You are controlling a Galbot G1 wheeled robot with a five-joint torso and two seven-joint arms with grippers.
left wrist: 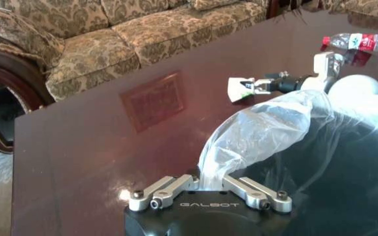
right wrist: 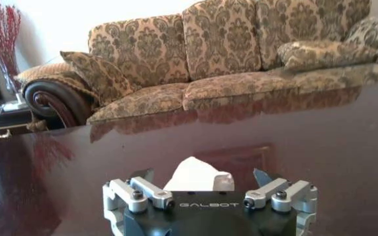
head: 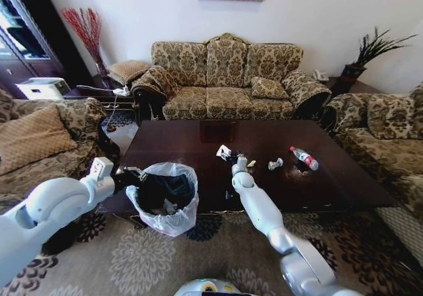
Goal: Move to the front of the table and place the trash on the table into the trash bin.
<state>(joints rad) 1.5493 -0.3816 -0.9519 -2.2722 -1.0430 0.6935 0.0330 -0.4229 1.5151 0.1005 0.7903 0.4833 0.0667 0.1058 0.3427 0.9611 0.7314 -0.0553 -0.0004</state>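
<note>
Right pincer [head: 232,162] sits low over the dark surface [head: 185,141] in the head view, by a white crumpled wrapper [head: 224,152]. We note a second paper wad [head: 275,164] and a clear bottle [head: 305,158] with a red label farther to the robot's right, both apart from the arm. Left pincer [head: 134,176] is at the rim of the trash bin [head: 163,195], which it holds up at the surface's near edge.

Left wrist view: the left pincer [left wrist: 208,183] is closed on the bin's translucent liner, which bunches between its fingers. Across the surface the right pincer [left wrist: 255,87] is open at the white wrapper [left wrist: 239,90], which bears a green mark.

Right wrist view: the right pincer [right wrist: 205,178] stands wide open around the wrapper [right wrist: 196,175], whose white peak rises between the fingers.

Our judgement: the wrapper is nearly weightless, soft and crushable, so any raised fold serves as a hold. The bottle looks light but smooth and round; take it across its middle.
</note>
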